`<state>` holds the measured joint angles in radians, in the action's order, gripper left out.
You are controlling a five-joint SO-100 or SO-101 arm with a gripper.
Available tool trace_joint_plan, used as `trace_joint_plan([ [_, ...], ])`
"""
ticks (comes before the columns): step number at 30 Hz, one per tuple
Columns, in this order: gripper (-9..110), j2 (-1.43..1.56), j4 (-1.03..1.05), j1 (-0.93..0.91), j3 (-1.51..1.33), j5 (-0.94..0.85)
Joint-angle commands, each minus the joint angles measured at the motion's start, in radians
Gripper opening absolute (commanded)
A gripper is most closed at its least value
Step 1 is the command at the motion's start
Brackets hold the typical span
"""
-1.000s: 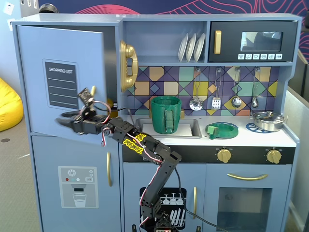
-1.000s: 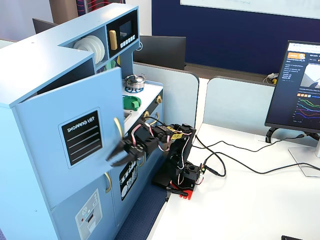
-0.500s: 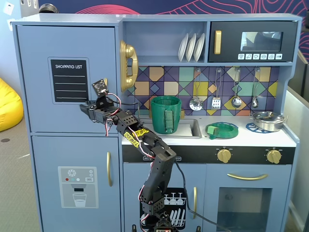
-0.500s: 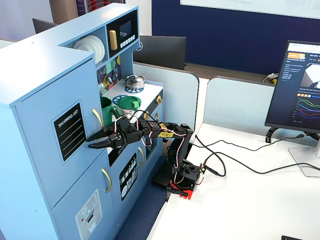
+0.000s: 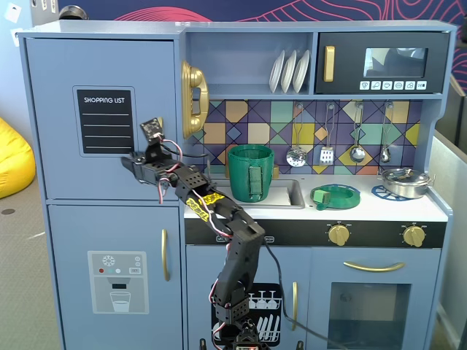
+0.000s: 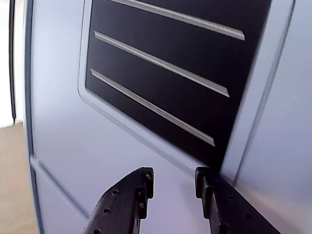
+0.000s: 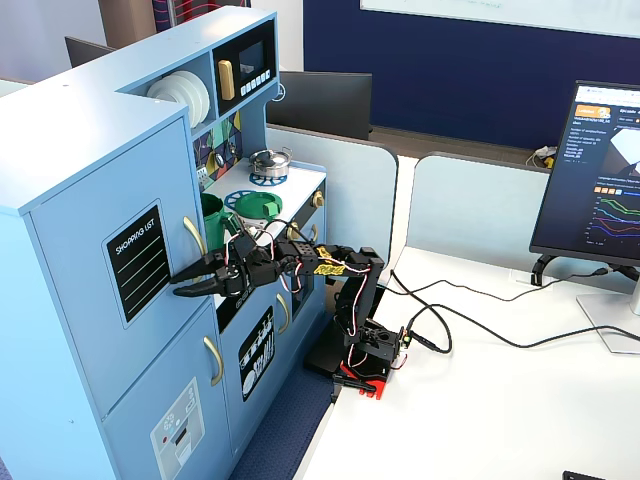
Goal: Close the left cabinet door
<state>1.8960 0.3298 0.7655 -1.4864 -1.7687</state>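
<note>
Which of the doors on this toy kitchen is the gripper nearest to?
The gripper is nearest the upper left door, the light-blue one with the black "SHOPPING LIST" label; the other doors lie lower or far right.

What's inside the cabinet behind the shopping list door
Nothing inside shows: the left cabinet door sits shut, flush with the frame, hiding the interior. The hand rests against its front, empty.

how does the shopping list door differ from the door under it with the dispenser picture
The left cabinet door carries a black chalkboard label with white lines; the lower door carries a small ice and water dispenser picture instead. The gripper sits at the upper door's lower edge, its fingers slightly apart with nothing between them, while nothing is at the lower door. The lower door's gold handle shows fully; the arm partly hides the upper door's. Both are light blue, rectangular and shut flush.
</note>
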Motion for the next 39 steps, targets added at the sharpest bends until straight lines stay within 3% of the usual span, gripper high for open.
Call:
trace_joint_plan([
  [1,0,0.227,0.114,0.028,-0.089,0.003],
  [7,0,0.520,0.281,0.009,-0.347,0.005],
  [16,0,0.867,0.515,-0.207,-0.692,0.074],
  [27,0,1.104,0.870,-0.601,-1.071,0.081],
  [39,0,1.282,1.127,-0.824,-1.430,0.201],
])
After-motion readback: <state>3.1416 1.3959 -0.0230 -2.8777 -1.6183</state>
